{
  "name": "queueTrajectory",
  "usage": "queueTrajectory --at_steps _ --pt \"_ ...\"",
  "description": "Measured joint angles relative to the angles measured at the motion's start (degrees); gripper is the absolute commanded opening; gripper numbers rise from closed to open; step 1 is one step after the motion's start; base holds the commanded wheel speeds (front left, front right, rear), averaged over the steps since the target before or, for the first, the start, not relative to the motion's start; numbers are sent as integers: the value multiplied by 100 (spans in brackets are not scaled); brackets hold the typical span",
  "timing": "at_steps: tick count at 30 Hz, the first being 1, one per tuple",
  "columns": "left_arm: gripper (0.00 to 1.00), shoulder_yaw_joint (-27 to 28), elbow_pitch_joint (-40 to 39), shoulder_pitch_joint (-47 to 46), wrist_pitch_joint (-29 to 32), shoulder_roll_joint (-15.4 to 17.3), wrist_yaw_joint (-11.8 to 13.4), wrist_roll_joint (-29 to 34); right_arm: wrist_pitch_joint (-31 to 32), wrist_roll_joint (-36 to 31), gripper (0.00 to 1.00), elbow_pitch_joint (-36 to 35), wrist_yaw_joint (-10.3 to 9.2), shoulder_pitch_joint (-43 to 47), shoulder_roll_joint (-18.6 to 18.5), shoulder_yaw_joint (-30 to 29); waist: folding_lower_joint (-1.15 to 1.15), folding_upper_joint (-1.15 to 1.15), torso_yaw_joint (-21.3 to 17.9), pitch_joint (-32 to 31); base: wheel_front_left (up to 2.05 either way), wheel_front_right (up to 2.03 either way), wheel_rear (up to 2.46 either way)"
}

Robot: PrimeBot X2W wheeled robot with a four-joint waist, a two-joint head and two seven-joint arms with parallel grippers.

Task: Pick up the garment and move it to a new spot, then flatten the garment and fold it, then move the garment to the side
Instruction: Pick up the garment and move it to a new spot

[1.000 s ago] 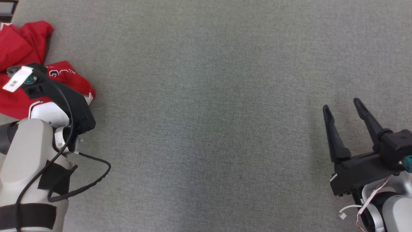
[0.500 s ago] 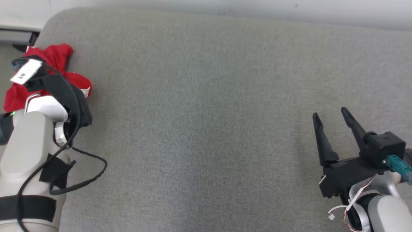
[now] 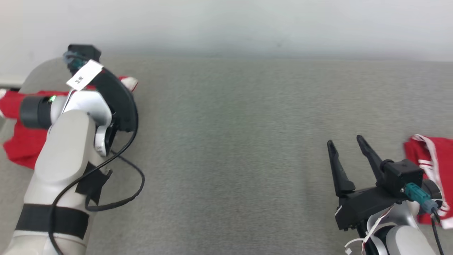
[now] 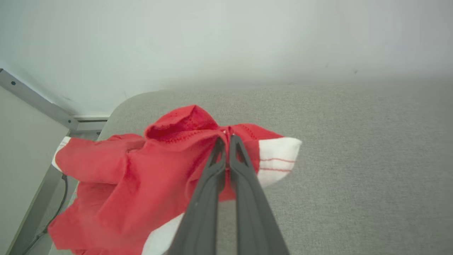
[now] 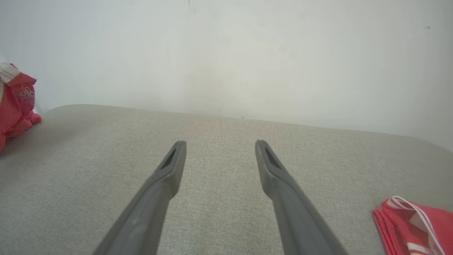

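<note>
At far left of the grey fabric surface (image 3: 230,141), near its rounded corner, the left jaws are clenching on a red garment (image 4: 141,170).

Left wrist view: both dark fingers (image 4: 244,184) are pressing together with no gap at the tips. A fold of red mesh cloth is sitting clamped right between those tips. The garment's white band (image 4: 277,156) is sticking out just to the right of the fingers. The bulk is bunching and trailing off to the left and downward, and part of it is hanging past the surface's edge.

Head view: the left arm (image 3: 63,148) is covering most of the garment, with red cloth showing on both sides of the wrist.

Over at lower right of the head view, the right jaws are standing spread wide and gripping nothing. They are pointing up the picture over bare grey fabric, well apart from the held garment, with the width of the surface lying between. The right wrist view is catching that garment as a red bunch at its far left edge, carrying a dark print too small to read.

A second red cloth (image 3: 430,156) with white stripes is lying on the surface just to the right of the right jaws. It is looking folded, and in the right wrist view it is sitting clear of the fingers. A pale wall (image 3: 226,24) is running behind the surface.
</note>
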Motion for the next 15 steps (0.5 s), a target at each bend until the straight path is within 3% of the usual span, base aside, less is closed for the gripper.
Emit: queueTrajectory --at_steps 15 --pt "0 -375 -872 -476 -200 -400 -197 93 -114 68 100 70 -51 237 66 48 0 0 -1222 -520 0 0 0"
